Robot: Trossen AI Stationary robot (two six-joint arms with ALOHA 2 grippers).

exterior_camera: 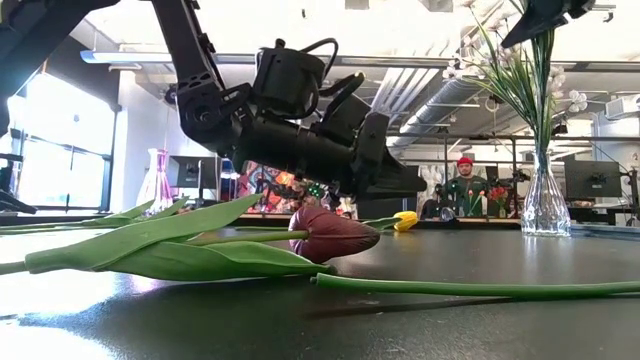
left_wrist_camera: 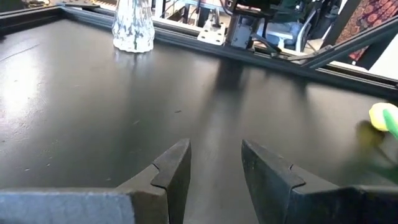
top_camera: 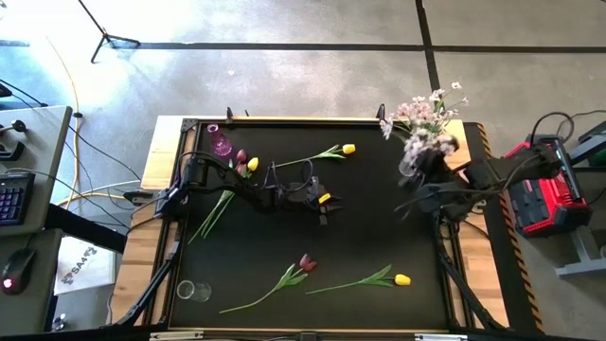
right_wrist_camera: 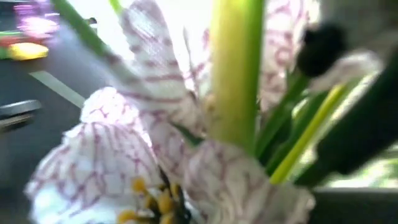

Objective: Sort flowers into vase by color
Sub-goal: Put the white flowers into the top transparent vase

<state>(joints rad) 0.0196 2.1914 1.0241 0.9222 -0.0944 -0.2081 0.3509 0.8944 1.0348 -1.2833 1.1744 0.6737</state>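
1. Black desk (top_camera: 379, 237) on a grey concrete floor, with a workshop room beyond and a person (exterior_camera: 462, 185) far behind.
2. Left gripper (top_camera: 322, 204) low over the middle of the desk, fingers (left_wrist_camera: 174, 171) apart with nothing between them.
3. Right gripper (top_camera: 437, 152) at the far right corner, above a clear vase (exterior_camera: 546, 205), closed up among the stems of the pale pink-white blossoms (top_camera: 426, 118); whether clamped on a stem, cannot tell.
4. Pale petals with pink veins (right_wrist_camera: 124, 162) and a green stem (right_wrist_camera: 236, 68) filling the right wrist view.
5. Pink vase (top_camera: 220, 144) at the far left corner, with a red tulip (top_camera: 241, 156) and a yellow tulip (top_camera: 253, 165) lying just beside it.
6. Another yellow tulip (top_camera: 347, 149) lying flat at the far middle.
7. Near edge: a dark red tulip (top_camera: 307, 262) and a yellow tulip (top_camera: 402, 279), both flat, stems to the left.
8. Small clear glass (top_camera: 189, 290) standing upright at the near left corner.
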